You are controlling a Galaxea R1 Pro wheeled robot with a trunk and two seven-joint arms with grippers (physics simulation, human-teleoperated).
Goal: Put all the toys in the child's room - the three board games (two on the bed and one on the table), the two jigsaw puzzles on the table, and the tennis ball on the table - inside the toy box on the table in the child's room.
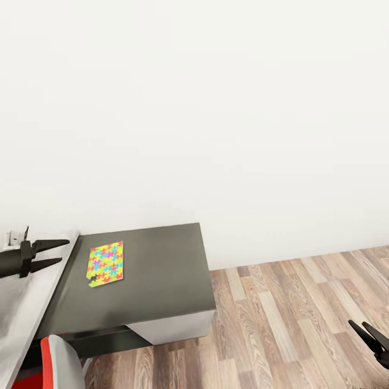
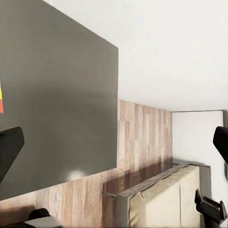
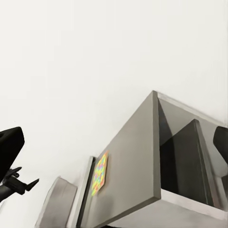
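Jigsaw puzzle [image 1: 106, 263] flat on dark cabinet top [image 1: 162, 270], near left gripper [image 1: 58, 253]. Likely thin, light, stiff; best slid to edge, pinched there. Both grippers spread, empty; right gripper [image 1: 361, 327] low over floor.

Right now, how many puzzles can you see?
1. The puzzle lies flat on the dark cabinet top, near its left side. Another may be out of sight further along the table.

bright, even, softly shadowed render; faint glare on dark cabinet top [image 2: 71, 175]
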